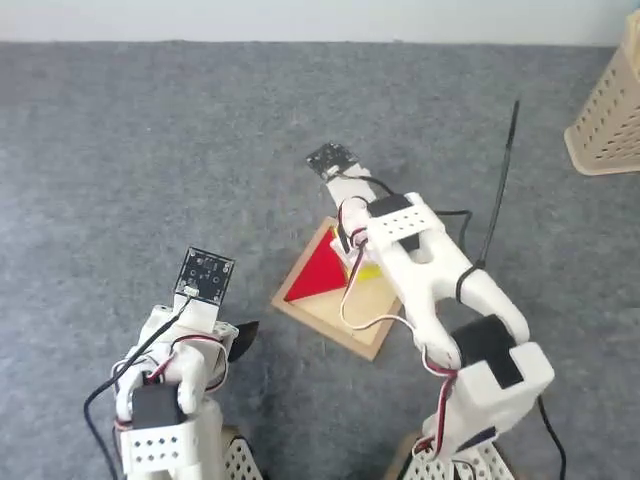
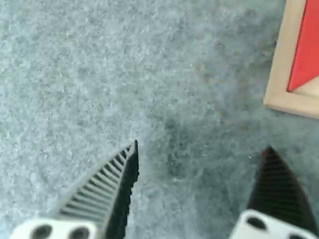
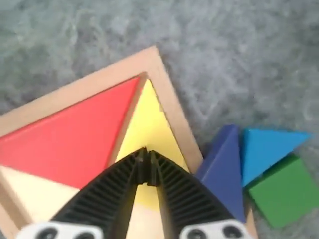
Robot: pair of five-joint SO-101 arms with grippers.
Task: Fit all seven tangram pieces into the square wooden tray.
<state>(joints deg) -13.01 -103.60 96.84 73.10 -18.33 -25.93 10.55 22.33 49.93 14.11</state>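
Right jaws poised over the yellow triangle (image 3: 149,122) in the tray (image 3: 168,97).
Held together, they should press gently, sliding it flush to the rim; left jaws hang apart over the table (image 2: 99,74).

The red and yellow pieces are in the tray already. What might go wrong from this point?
1. The right gripper is shut right over the yellow triangle. If it presses or drags there, it might shift that piece or the red triangle next to it.
2. The dark blue piece, light blue triangle and green square are bunched together just outside the rim of the tray. Picking up one could knock the others or nudge the tray.
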